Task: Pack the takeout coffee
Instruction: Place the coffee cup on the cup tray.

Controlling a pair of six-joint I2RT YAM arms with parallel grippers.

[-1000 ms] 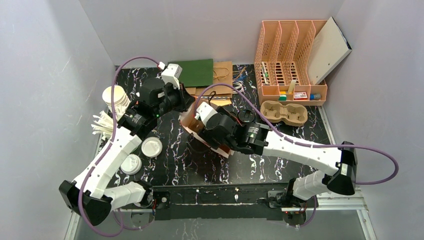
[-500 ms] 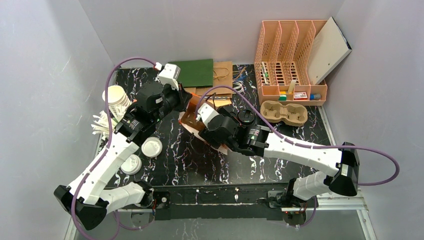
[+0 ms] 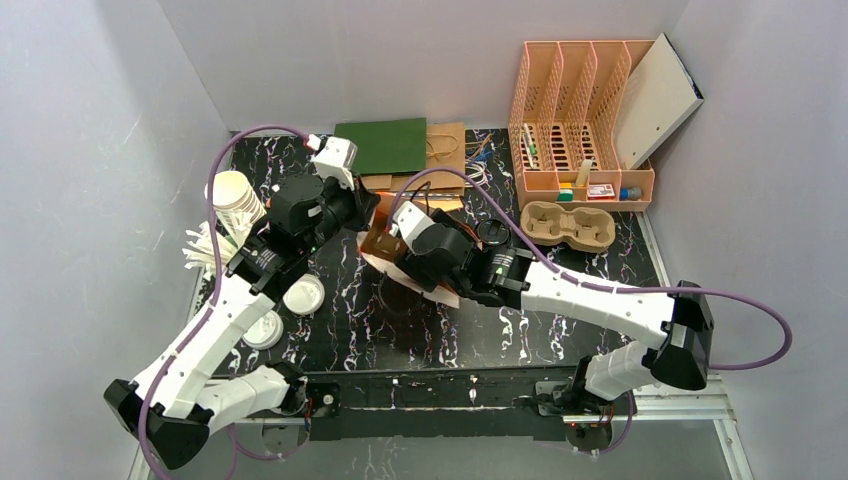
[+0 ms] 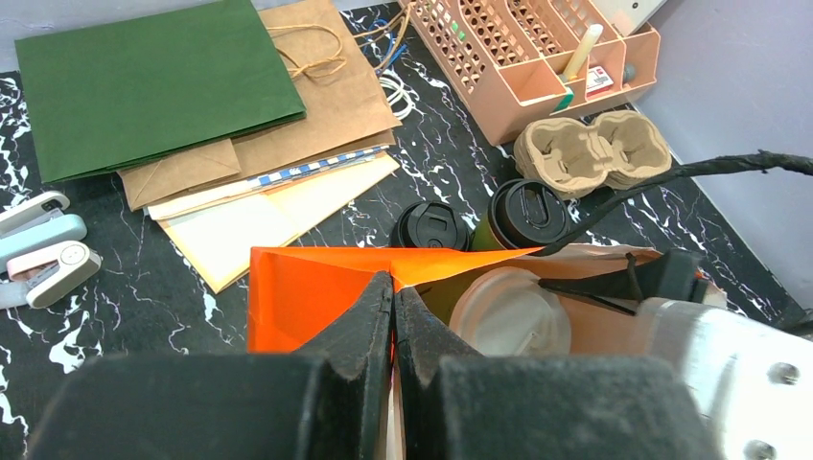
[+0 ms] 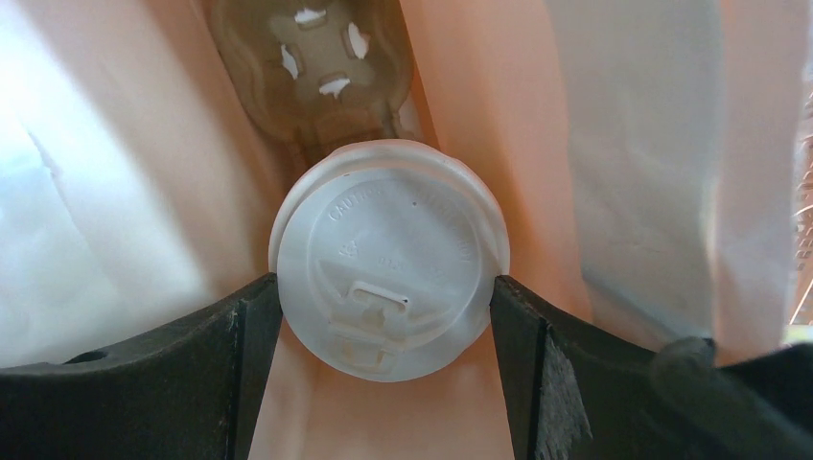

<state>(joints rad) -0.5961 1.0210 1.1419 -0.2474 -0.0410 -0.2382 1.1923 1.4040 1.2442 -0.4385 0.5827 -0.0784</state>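
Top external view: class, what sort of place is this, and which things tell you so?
Likely a mock coffee-takeout packing station inside a robot test booth: a stack of white paper cups, a pulp cup carrier and flat paper bags sit on a marbled table.

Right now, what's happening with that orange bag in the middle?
The left gripper is shut on the rim of the orange bag, holding it open. The right gripper is inside the bag, its fingers against either side of a white-lidded cup. Two black-lidded cups stand on the table beyond the bag.
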